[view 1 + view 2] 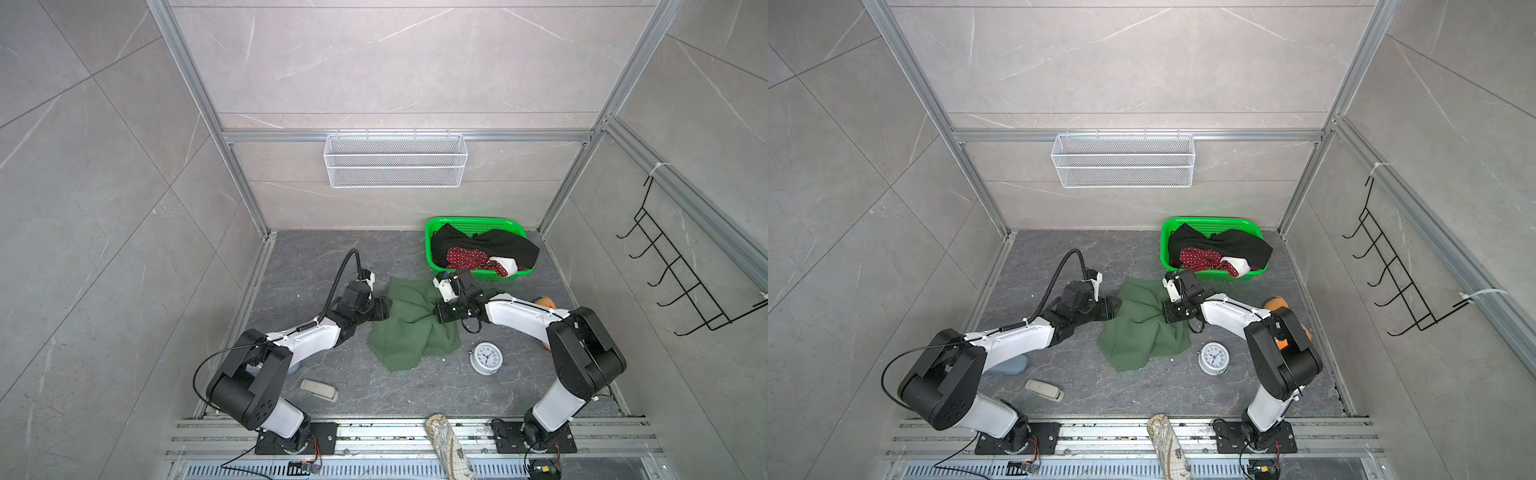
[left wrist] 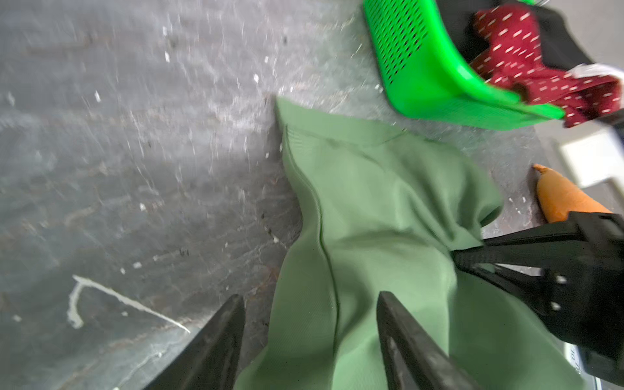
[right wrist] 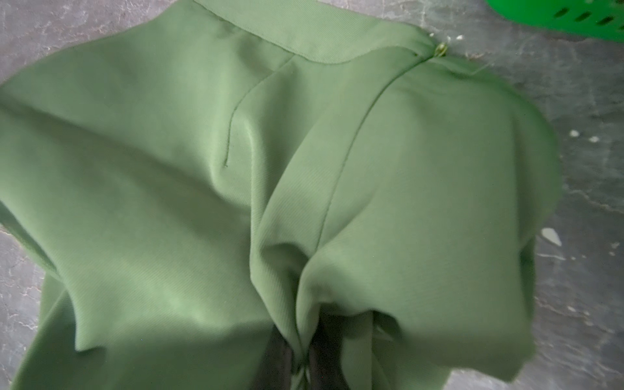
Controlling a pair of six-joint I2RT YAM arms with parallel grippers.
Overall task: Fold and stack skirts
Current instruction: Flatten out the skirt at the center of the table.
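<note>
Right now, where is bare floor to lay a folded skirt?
Bare: the far-left floor between the left gripper and back wall; the near strip between the beige object and the clock. Crowded: around the green skirt and basket.

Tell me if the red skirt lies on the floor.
No, the red skirt lies in the basket with the black skirt.

Both top views look steeply down from high above the front edge, sharing the whole dark grey stone counter (image 1: 311, 257). Left wrist camera sits close behind the left pincer (image 2: 309, 295), facing across the olive green cloth skirt (image 2: 388, 202) toward the bright green perforated plastic basket (image 2: 422, 74); right wrist camera, nearer still, shares both.
</note>
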